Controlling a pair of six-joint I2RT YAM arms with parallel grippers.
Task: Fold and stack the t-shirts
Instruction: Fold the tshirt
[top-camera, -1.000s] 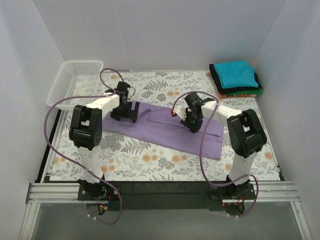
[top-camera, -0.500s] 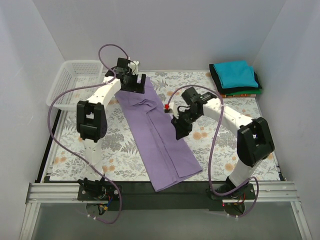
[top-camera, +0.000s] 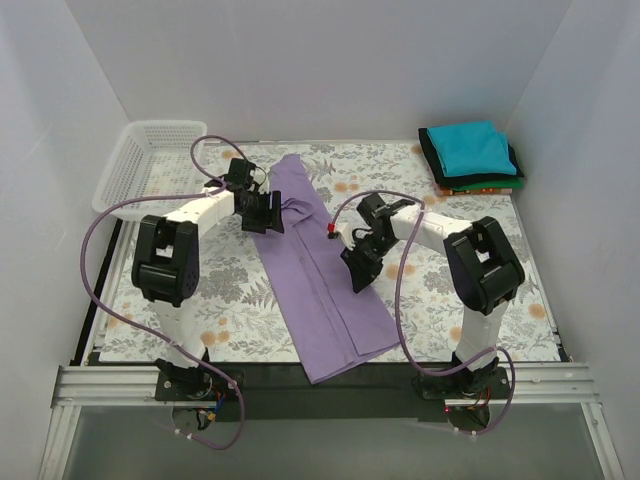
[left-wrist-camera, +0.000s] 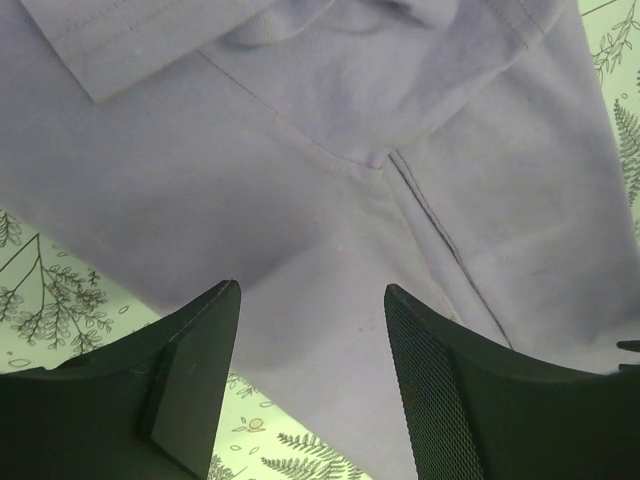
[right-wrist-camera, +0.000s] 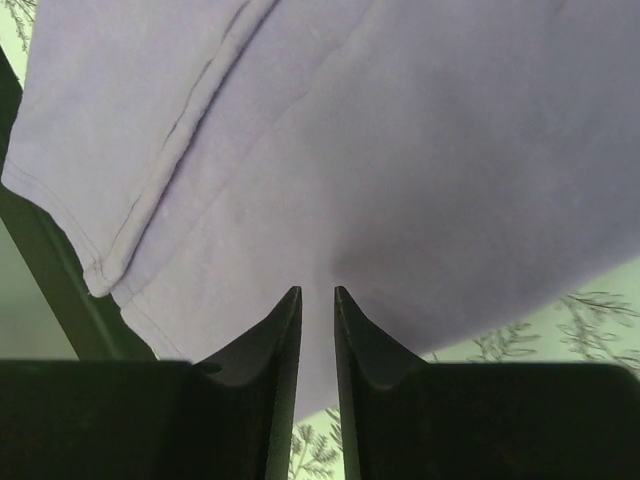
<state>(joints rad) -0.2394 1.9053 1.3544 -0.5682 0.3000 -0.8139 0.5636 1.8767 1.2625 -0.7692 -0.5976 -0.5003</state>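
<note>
The lavender t-shirt (top-camera: 322, 275), folded into a long strip, lies flat and diagonal from the back centre to the table's front edge. My left gripper (top-camera: 266, 212) hovers half open over its upper left edge. In the left wrist view the cloth (left-wrist-camera: 330, 200) fills the frame, with nothing between the fingers. My right gripper (top-camera: 357, 272) sits at the strip's right edge. In the right wrist view the jaws stand almost shut with a narrow gap over the shirt (right-wrist-camera: 400, 150), and no cloth shows pinched between them. The folded teal shirt (top-camera: 473, 148) tops a stack with dark green and orange-red shirts at the back right.
A white mesh basket (top-camera: 148, 160) stands at the back left. The floral table cloth (top-camera: 230, 285) covers the table. The shirt's lower end reaches the black front rail (top-camera: 260, 375). White walls close in three sides.
The shirt swung from lying crosswise to lying diagonally front to back. My left gripper rose a little and partly closed, now half open. My right gripper shifted slightly nearer.
</note>
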